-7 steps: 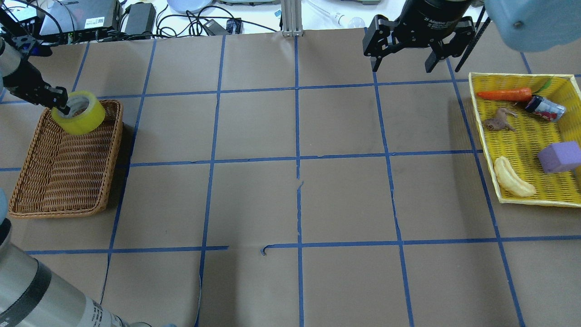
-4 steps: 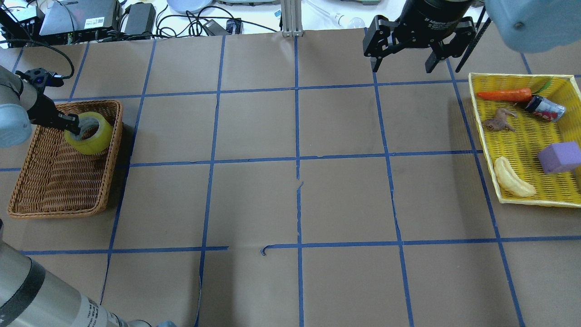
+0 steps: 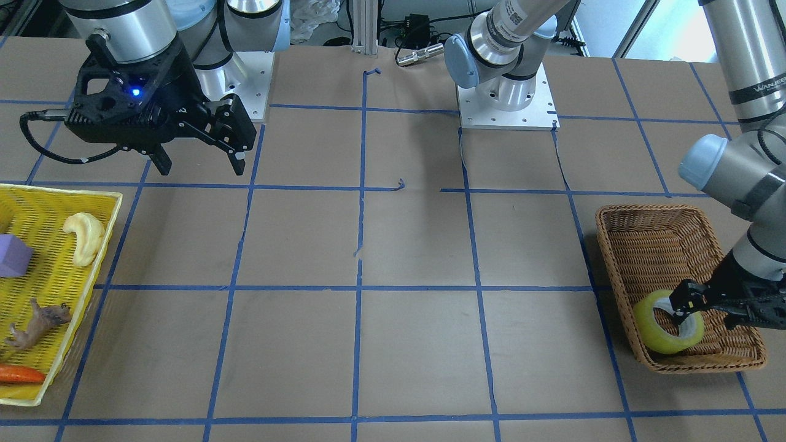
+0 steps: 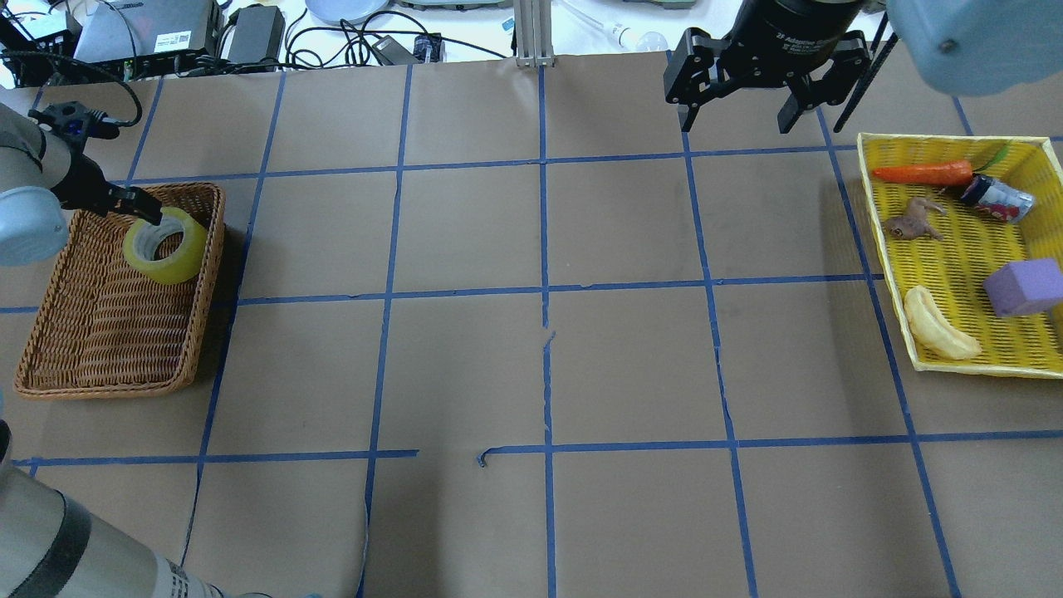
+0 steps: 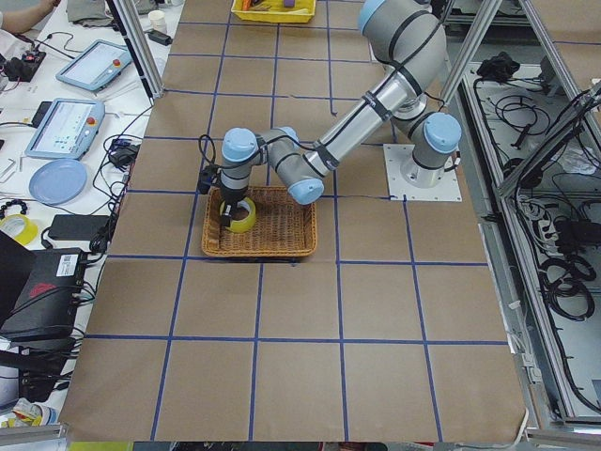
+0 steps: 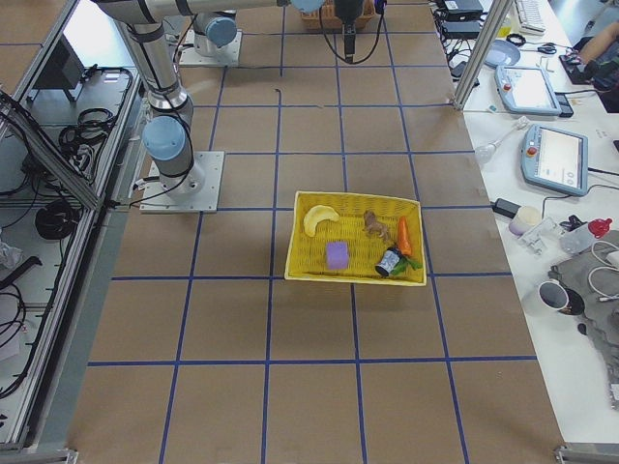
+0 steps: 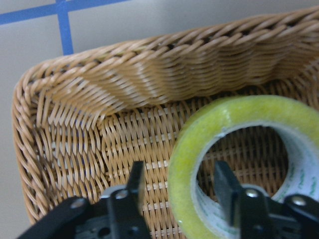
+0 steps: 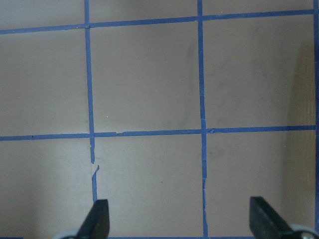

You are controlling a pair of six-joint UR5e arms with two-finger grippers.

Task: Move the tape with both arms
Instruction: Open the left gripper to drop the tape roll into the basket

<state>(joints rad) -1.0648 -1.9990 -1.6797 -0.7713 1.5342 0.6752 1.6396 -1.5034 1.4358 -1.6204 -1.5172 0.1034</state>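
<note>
The tape (image 4: 178, 262), a yellow translucent roll with a grey-white core, lies tilted in the far corner of the wicker basket (image 4: 108, 386) on the table's left. My left gripper (image 4: 148, 214) is open astride the roll's wall. In the left wrist view (image 7: 179, 186) one finger is outside the ring and one inside, with small gaps to the tape (image 7: 239, 112). The front view shows the same gripper (image 3: 684, 313) and tape (image 3: 651, 334). My right gripper (image 4: 735, 124) is open and empty, hovering over the far right of the table (image 3: 201, 169).
A yellow mesh tray (image 4: 955, 365) at the right edge holds a carrot (image 4: 922, 173), a can (image 4: 996, 198), a toy animal (image 4: 912, 220), a purple block (image 4: 1023, 286) and a banana (image 4: 938, 332). Cables and devices (image 4: 249, 33) line the far edge.
My left gripper has carried the tape down from above the basket's far rim into the basket; its fingers now stand loose around the roll's wall. The right arm has not moved.
</note>
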